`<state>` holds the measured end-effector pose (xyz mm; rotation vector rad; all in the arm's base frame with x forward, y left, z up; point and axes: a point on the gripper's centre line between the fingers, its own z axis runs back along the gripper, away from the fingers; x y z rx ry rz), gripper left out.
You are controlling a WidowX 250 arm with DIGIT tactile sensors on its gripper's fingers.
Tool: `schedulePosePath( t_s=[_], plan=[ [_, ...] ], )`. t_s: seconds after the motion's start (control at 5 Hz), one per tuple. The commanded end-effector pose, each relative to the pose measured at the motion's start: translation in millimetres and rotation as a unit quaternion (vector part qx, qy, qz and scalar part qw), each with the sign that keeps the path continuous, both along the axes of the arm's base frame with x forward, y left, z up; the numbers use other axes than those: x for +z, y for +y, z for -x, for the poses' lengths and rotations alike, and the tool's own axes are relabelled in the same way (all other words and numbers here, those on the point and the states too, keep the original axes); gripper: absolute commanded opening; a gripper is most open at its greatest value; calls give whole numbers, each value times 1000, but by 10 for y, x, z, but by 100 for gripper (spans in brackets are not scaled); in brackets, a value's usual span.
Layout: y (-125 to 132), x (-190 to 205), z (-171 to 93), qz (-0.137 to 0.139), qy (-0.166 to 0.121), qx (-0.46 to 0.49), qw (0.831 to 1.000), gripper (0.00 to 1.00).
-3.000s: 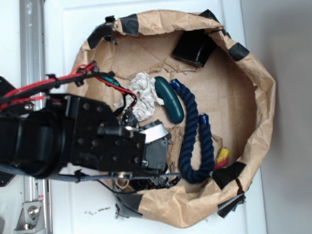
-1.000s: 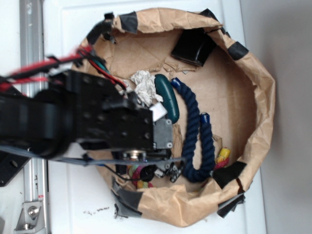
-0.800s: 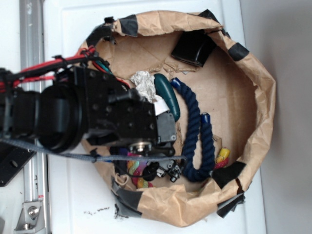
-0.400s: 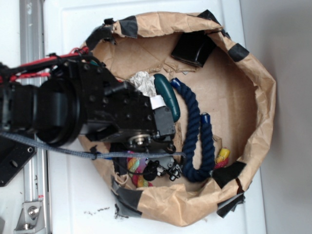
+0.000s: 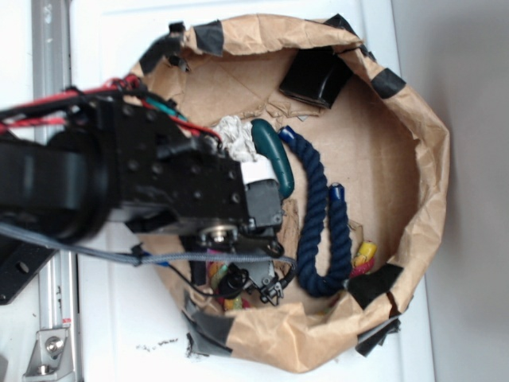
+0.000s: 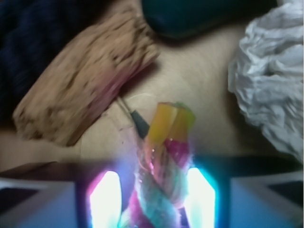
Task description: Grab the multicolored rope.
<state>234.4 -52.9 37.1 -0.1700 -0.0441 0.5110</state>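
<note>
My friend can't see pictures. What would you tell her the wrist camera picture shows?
A twisted multicolored rope of pink, yellow and pale green stands between the two glowing fingers of the robot's end effector, close up and blurry. Behind it on brown paper lie a rough brown wood-like chunk, crumpled white paper and a dark teal object.

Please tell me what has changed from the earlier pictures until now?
The arm turned the gripper slightly and is still moving; the gripper now has the multicolored rope between its fingers, though contact is unclear. The navy rope, green object and crumpled paper stayed put.
</note>
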Motion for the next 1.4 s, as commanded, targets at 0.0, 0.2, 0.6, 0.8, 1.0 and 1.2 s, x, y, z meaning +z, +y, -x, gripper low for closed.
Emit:
schedulePosePath(
  t_s=[0.0, 0.2, 0.6, 0.8, 1.0, 1.2],
  plan=[
    [-34, 119, 13, -3, -21, 3, 1000, 0],
    [-103, 225, 53, -7, -31, -17, 999, 0],
    [319, 971, 47, -71, -75, -166, 981, 0],
    [416, 1489, -112, -95, -40, -184, 977, 0],
    [292, 1574, -227, -114, -15, -203, 972, 0],
    [189, 1563, -257, -112, -43, -220, 968, 0]
  ],
)
